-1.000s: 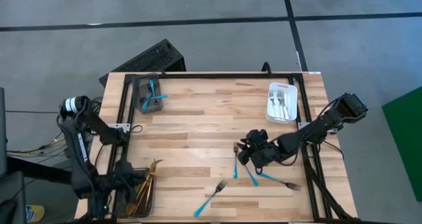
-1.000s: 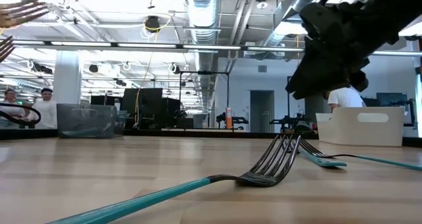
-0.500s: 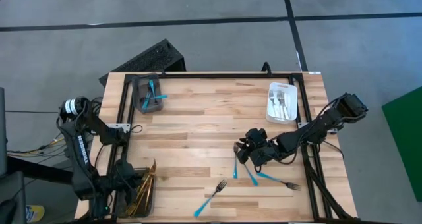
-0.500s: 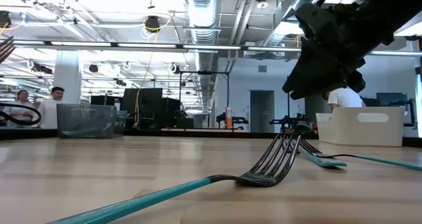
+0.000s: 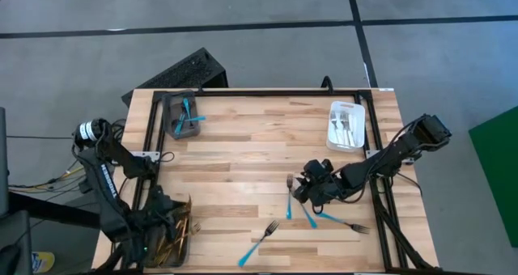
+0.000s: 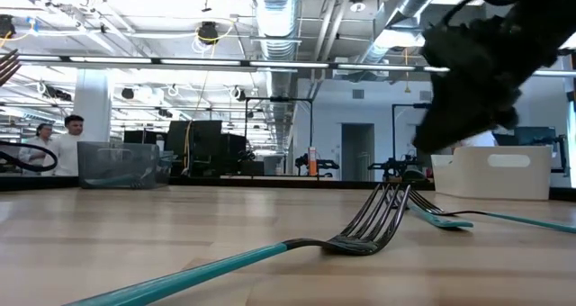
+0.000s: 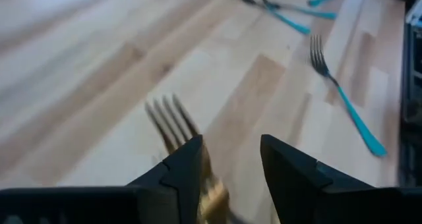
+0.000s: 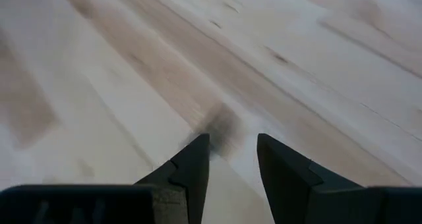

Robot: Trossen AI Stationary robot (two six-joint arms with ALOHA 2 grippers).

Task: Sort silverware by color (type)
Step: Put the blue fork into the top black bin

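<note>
I have the left gripper [image 5: 159, 223] over the grey tray [image 5: 172, 244] at the table's near-left corner, jaws parted with a gold fork [image 7: 177, 133] loose beside one finger, not pinched. The right gripper [image 5: 306, 188] hovers low over bare wood right of centre, jaws parted and empty, just beside four turquoise-handled forks [image 5: 310, 216] lying on the table [image 5: 243, 162]. More turquoise pieces sit in the far-left tray [image 5: 183, 115], silver ones in the white tray [image 5: 346, 127] far right.
</note>
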